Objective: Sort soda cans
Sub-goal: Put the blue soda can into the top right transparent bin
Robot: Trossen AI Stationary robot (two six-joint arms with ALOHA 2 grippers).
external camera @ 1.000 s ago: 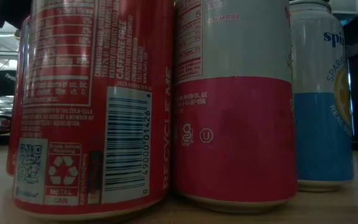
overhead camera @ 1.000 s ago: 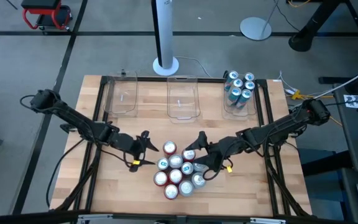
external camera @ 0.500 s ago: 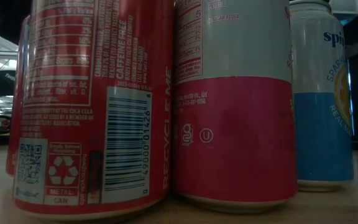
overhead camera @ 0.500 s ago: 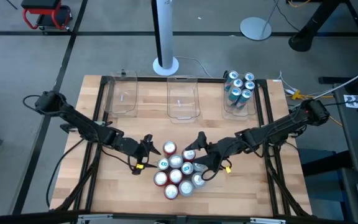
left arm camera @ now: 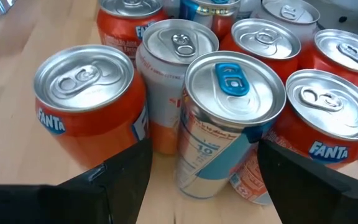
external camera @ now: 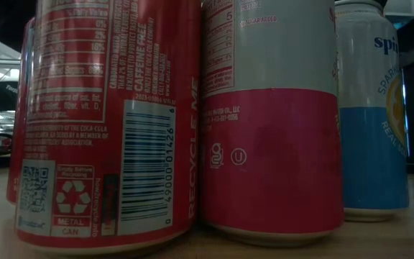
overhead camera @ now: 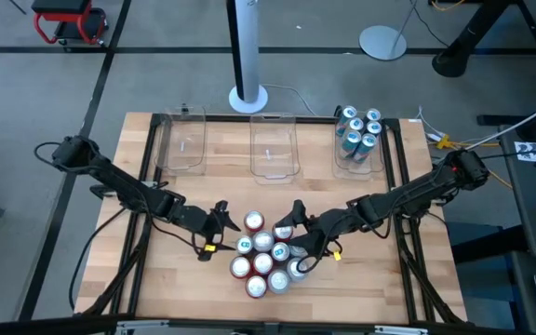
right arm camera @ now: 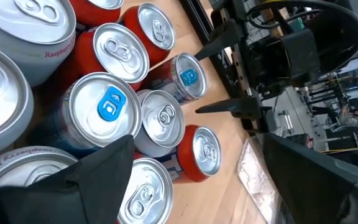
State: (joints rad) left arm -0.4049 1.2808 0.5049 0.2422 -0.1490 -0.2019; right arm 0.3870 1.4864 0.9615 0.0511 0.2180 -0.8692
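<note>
Left gripper (overhead camera: pixel 223 223) jaws open, right gripper (overhead camera: pixel 298 240) jaws open, both arms angled inward

A grey floor (overhead camera: pixel 156 56) is seen around the light wooden table (overhead camera: pixel 156 279), which is framed by black bars. A white pole on a round base (overhead camera: pixel 247 97) is placed behind the table, and a second round white base (overhead camera: pixel 383 42) farther back. A red cart (overhead camera: pixel 67 22) is seen in the far left corner

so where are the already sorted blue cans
In the high view, the blue cans stand in the right-hand clear bin at the table's far edge, beside the empty middle bin.
</note>
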